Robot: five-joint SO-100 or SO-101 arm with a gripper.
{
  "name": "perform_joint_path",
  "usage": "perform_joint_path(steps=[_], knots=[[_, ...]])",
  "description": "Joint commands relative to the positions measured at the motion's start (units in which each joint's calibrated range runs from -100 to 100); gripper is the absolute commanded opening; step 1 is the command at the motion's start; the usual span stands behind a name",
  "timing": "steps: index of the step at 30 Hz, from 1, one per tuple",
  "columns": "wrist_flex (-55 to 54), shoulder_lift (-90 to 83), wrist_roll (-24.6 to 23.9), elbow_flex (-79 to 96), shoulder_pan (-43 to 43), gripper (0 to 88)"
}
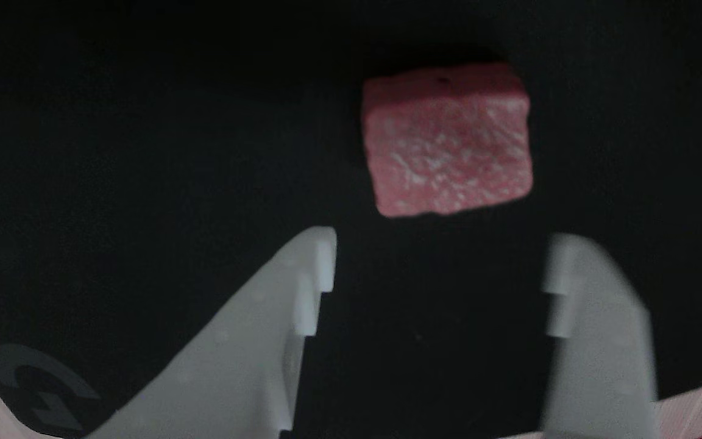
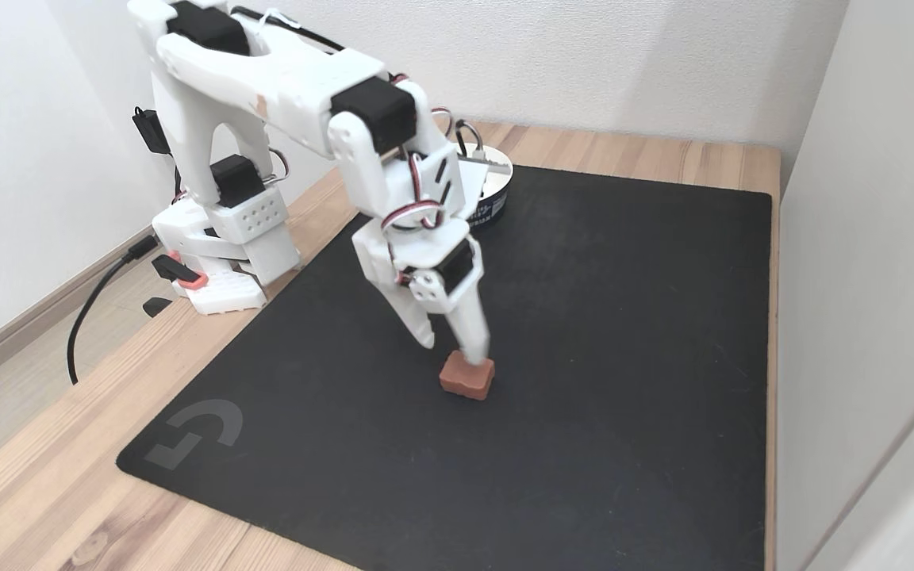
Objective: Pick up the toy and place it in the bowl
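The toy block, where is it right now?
In the fixed view the toy sits on the black mat, near its middle, just under the open gripper.

wooden table (image 2: 68,492) with a big black mat (image 2: 584,381) covering most of it. toy (image 2: 466,376) sits mid-mat, bowl (image 2: 497,190) at the mat's far edge, arm base (image 2: 227,262) far left on the wood.
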Motion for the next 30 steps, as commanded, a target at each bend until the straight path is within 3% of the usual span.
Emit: perform_joint_path(steps=[1, 9, 13, 30], knots=[[0.78, -0.11, 1.28, -1.93, -0.94, 30.3], [1.45, -0.11, 1.54, -1.48, -1.02, 29.9], [1.45, -0.11, 5.61, -1.66, -0.94, 30.3], [1.11, 0.89, 5.61, -1.84, -0.35, 30.3]])
